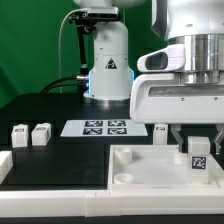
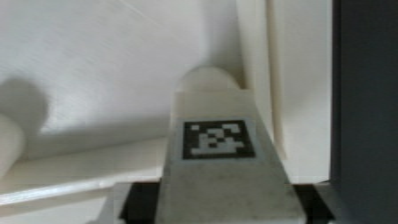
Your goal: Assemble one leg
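Observation:
My gripper [image 1: 199, 150] is shut on a white leg [image 1: 199, 160] with a black-and-white tag, holding it upright over the right part of the large flat white square piece [image 1: 140, 170]. In the wrist view the leg [image 2: 217, 150] runs away from the fingers [image 2: 146, 198], its far end close to the white piece [image 2: 107, 90] beside a raised white edge. Three more legs lie on the black table: two [image 1: 18, 136] [image 1: 41, 133] at the exterior view's left and one [image 1: 160, 133] behind the white piece.
The marker board [image 1: 105, 127] lies on the table behind the white piece. A white fence [image 1: 30, 178] runs along the whole front and up the left side. The robot's base [image 1: 108, 70] stands at the back.

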